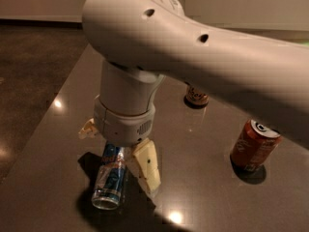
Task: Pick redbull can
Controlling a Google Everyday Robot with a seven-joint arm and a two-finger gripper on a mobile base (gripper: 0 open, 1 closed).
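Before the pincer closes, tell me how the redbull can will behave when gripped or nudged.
Lying on its side, the redbull can would likely roll if nudged sideways. Its glossy metal probably slips easily. The pincer hangs open over its far half, so it may tip when lifted.

Three cans: one redbull can under the one gripper, one orange-gold can, one red can.

No legible text anywhere. Redbull can, lying on its side: red marks on blue-silver label, unreadable. Red can and far can: labels unreadable. Gripper low over redbull can, fingers spread.
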